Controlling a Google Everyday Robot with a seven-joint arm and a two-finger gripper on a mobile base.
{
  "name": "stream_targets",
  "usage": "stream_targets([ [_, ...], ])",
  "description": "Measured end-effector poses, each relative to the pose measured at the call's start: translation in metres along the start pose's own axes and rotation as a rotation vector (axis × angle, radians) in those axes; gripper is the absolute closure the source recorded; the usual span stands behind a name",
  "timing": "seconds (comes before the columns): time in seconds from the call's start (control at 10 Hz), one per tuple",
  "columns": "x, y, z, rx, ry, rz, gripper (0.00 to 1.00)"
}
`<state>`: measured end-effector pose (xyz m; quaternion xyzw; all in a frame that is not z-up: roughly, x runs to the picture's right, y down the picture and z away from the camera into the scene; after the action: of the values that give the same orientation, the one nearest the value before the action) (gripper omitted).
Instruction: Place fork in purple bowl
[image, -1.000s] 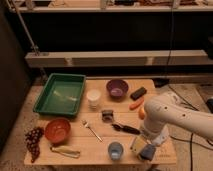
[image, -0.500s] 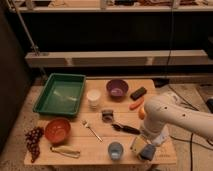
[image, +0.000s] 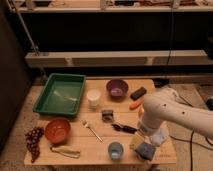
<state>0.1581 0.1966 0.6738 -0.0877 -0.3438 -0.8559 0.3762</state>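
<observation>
Fork (image: 92, 131) lay on counter (image: 90, 148), center-front, well apart from purple bowl (image: 117, 89) at back. Hand (image: 145, 149) hung at front right edge; grip state couldn't be told.

text/labels/numbers: none was readable on any item | tool (image: 144, 149): was over the front-right corner of the worktop (image: 90, 153) | markings on tool: none could be made out

Fork (image: 92, 131): thin, pale, flat on tabletop (image: 100, 146), diag., L of tool (image: 144, 148) (front-R corner). Purple bowl (image: 117, 89): upright, lilac inside, well beyond tool.
</observation>
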Motion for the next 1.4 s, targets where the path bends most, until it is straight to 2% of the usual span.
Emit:
stream_targets([
  [0.1, 0.022, 0.003, -0.016, -0.014, 0.013, -0.026, 0.2],
  [0.3, 0.087, -0.004, -0.045, -0.044, 0.054, -0.105, 0.2],
  [0.5, 0.13, -0.022, -0.056, -0.055, 0.081, -0.166, 0.2],
  [0.7, 0.171, -0.059, -0.049, -0.04, 0.103, -0.239, 0.2],
  [0.8, 0.182, -0.074, -0.041, -0.033, 0.105, -0.261, 0.2],
  [1.0, 0.203, -0.105, -0.009, -0.017, 0.1, -0.317, 0.2],
  [1.4, 0.204, -0.104, -0.008, -0.021, 0.1, -0.32, 0.2],
])
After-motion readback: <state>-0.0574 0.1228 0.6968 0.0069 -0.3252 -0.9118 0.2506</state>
